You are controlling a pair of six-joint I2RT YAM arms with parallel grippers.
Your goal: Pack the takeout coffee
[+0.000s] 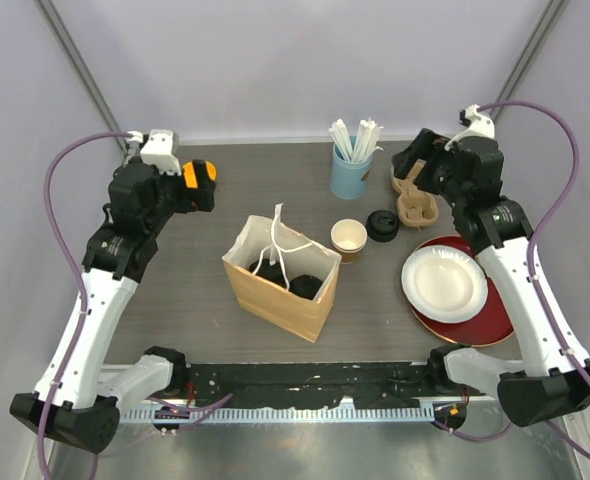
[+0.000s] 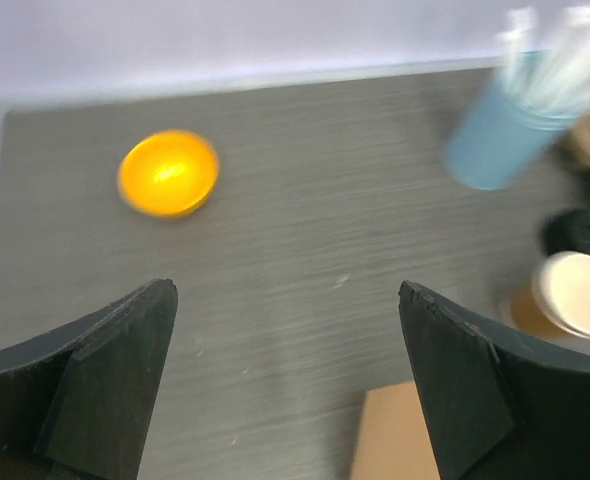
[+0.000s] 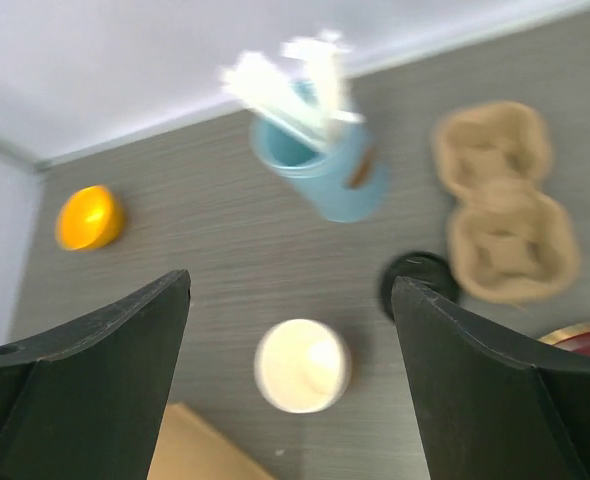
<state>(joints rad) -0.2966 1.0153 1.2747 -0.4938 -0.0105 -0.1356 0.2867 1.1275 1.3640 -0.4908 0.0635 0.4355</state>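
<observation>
One kraft-brown paper cup (image 1: 349, 238), white inside and without a lid, stands just right of the brown paper bag (image 1: 275, 270). It also shows in both wrist views as the cup (image 3: 302, 365) (image 2: 578, 295). A loose black lid (image 1: 382, 224) (image 3: 420, 278) lies beside it. Dark round shapes (image 1: 305, 285) sit inside the bag; I cannot tell what they are. My left gripper (image 1: 205, 185) (image 2: 285, 288) hangs open over the back-left table, holding nothing. High above the table, my right gripper (image 1: 412, 165) (image 3: 290, 280) is open and empty.
A light-blue cup of white straws (image 1: 351, 170) stands at the back. A cardboard cup carrier (image 1: 415, 200) lies under the right wrist. A white plate (image 1: 445, 283) rests on a red plate (image 1: 495, 325). A small orange bowl (image 2: 168, 173) sits back left.
</observation>
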